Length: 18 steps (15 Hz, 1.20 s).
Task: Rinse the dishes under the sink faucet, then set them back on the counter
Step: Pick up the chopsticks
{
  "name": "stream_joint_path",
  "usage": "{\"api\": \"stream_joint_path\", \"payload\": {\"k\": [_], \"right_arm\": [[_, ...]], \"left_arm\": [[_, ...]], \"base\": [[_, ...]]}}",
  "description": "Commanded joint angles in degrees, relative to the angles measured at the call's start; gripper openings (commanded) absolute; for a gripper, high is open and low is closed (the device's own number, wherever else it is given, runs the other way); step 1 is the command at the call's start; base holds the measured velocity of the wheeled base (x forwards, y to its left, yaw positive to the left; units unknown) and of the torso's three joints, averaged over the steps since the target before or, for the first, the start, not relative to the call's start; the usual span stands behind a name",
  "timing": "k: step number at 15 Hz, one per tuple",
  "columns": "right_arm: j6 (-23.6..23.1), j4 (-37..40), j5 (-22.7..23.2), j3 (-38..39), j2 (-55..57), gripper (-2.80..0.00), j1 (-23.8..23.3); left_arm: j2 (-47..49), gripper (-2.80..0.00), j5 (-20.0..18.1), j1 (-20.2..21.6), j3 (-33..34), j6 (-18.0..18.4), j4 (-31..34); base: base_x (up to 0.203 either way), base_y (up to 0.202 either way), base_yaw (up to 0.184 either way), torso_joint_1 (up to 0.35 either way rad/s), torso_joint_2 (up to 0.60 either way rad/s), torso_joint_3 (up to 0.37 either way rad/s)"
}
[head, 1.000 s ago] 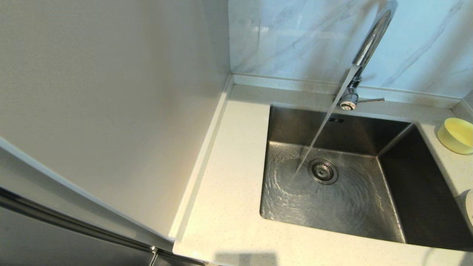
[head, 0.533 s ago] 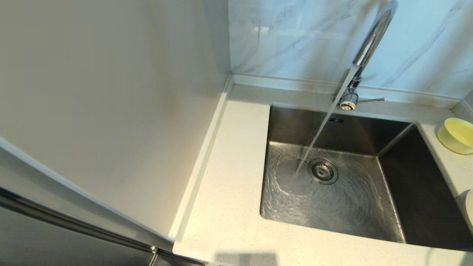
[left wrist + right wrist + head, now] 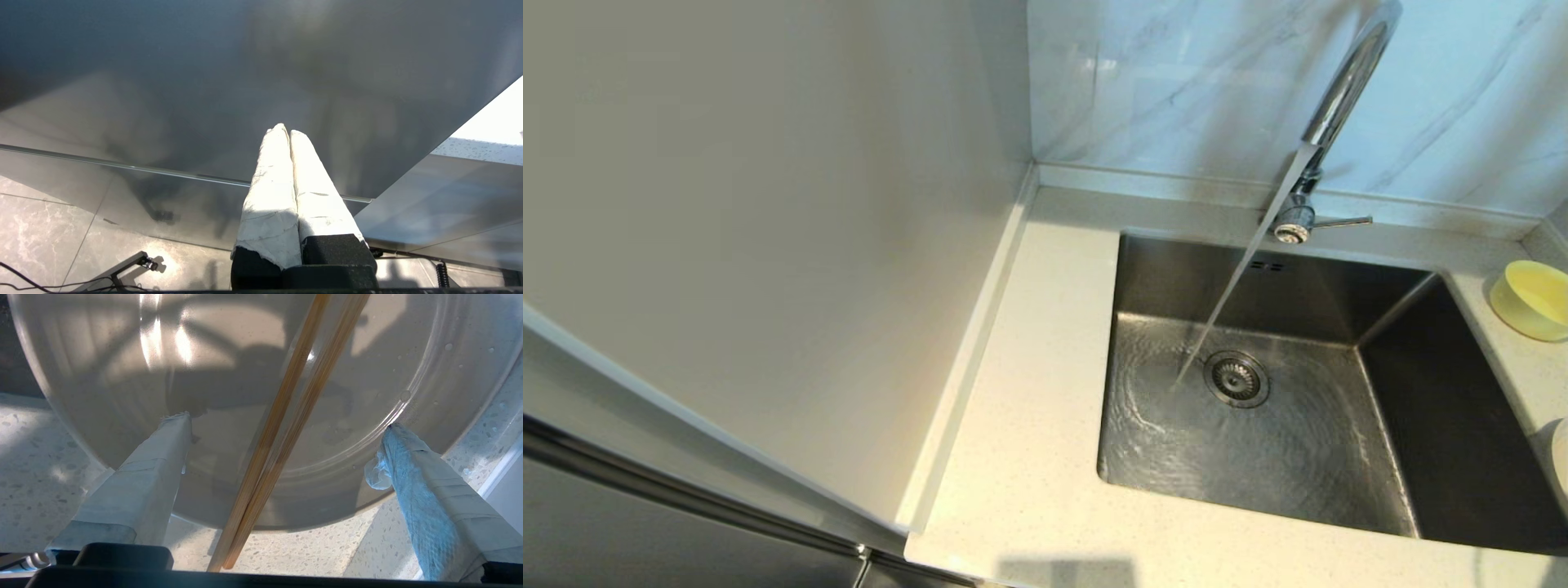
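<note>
Water [image 3: 1232, 287] runs from the chrome sink faucet [image 3: 1343, 90] into the steel sink [image 3: 1307, 465], landing just left of the drain strainer [image 3: 1236, 378]. The pale yellow bowl [image 3: 1533, 300] stands on the counter [image 3: 1029, 425] right of the basin. A sliver of the cream-white dish [image 3: 1561, 457] shows at the right edge. In the right wrist view that dish [image 3: 229, 355] lies on the speckled counter with two wooden chopsticks [image 3: 261, 465] across it. My right gripper [image 3: 286, 422] hangs open over it, one finger on each side of the chopsticks. Neither arm shows in the head view.
My left gripper [image 3: 289, 132] is shut and empty, held up beside a dark steel panel above a tiled floor. A tall pale cabinet side [image 3: 768, 245] walls off the counter's left. Marble tiles [image 3: 1176, 82] rise behind the faucet, whose lever [image 3: 1343, 221] points right.
Only the ripples of the running water in the basin shift; the bowl, the dish and the faucet stand as before.
</note>
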Motion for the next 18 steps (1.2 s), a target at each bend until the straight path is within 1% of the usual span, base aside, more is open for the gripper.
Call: {"api": "stream_joint_path", "payload": {"k": [1, 4, 9, 12, 18], "right_arm": [[-0.27, 0.10, 0.15, -0.10, 0.41, 0.00, 0.01], [1.22, 0.10, 0.32, -0.52, -0.10, 0.00, 0.01], [1.68, 0.10, 0.42, -0.48, 0.34, 0.00, 0.01], [2.81, 0.10, 0.42, -0.70, 0.54, 0.00, 0.01], [2.90, 0.18, 0.42, -0.61, 0.69, 0.00, 0.01]], "left_arm": [[0.02, -2.80, 0.00, 0.00, 0.00, 0.00, 0.00], [0.01, -2.80, 0.00, 0.00, 0.00, 0.05, 0.00], [0.00, -2.80, 0.00, 0.00, 0.00, -0.01, 0.00], [0.04, -2.80, 0.00, 0.00, 0.00, 0.00, 0.00], [0.00, -2.80, 0.00, 0.00, 0.00, -0.01, 0.00]], "base": [[0.000, 0.000, 0.000, 0.000, 0.00, 0.000], [0.000, 0.000, 0.000, 0.000, 0.00, 0.000], [0.000, 0.000, 0.000, 0.000, 0.00, 0.000], [0.000, 0.000, 0.000, 0.000, 0.00, 0.000], [0.000, 0.000, 0.000, 0.000, 0.00, 0.000]]}}
